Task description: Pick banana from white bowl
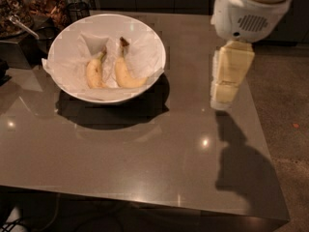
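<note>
Hanging end effector [220, 99], right of white bowl [107, 16]

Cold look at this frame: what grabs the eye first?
The white bowl at the far left of the table, holding the long curved banana and a stubbier banana on paper. Then the cream tool hanging over the table's right edge, well apart from the bowl.

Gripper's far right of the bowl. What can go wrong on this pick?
1. The gripper hangs over the right side of the table, away from the white bowl; a low approach could clip its rim.
2. The banana lies beside a shorter banana; a wrong grab is possible.
3. The paper lining under both may get pinched.
</note>
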Robot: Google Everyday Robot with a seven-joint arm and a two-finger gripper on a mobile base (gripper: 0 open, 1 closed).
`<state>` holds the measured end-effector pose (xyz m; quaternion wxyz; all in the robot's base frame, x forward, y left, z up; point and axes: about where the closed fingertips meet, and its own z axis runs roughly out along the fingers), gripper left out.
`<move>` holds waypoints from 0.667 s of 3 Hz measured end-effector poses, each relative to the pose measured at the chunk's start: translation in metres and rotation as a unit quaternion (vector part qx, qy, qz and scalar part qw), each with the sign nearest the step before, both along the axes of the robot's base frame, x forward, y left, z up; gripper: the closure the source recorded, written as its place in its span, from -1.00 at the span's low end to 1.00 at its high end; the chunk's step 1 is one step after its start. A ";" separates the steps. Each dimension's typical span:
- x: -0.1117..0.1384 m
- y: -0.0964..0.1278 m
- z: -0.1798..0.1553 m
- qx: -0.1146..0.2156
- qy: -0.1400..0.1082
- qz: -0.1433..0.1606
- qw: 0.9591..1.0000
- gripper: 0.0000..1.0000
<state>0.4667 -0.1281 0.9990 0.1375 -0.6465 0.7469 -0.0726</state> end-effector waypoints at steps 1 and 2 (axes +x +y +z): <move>0.027 0.038 -0.008 -0.006 0.028 0.032 0.999 -1.00; 0.033 0.048 -0.005 0.002 0.016 0.039 0.999 -1.00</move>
